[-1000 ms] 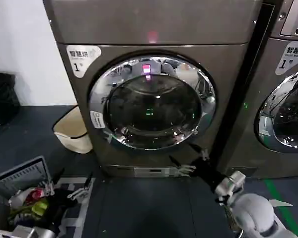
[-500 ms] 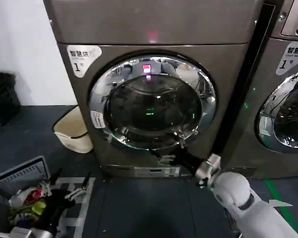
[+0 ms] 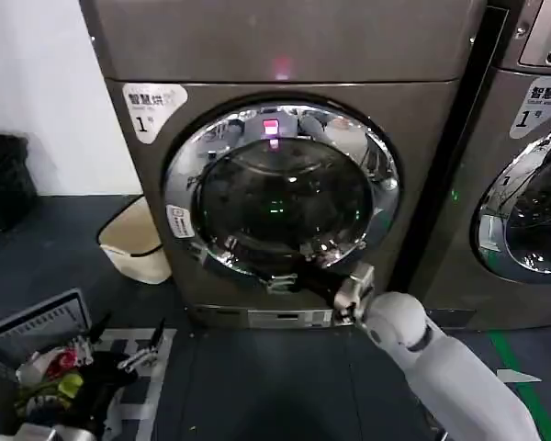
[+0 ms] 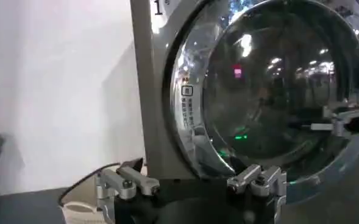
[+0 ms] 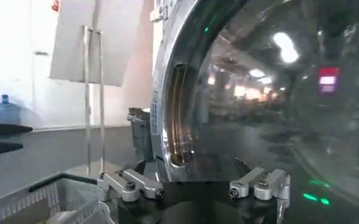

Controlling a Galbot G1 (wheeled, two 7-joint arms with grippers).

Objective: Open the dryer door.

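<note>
On the dryer (image 3: 285,184) in front of me, a white sticker (image 3: 151,106) sits on the front panel up and to the left of the dryer door (image 3: 280,188). It carries a line of Chinese characters, smaller print I cannot read, and a large "1". A small white sticker (image 3: 179,221) on the door's chrome rim has print too fine to read. The neighbouring machine (image 3: 523,165) bears a similar white sticker (image 3: 540,103) with Chinese characters and a "1".
</note>
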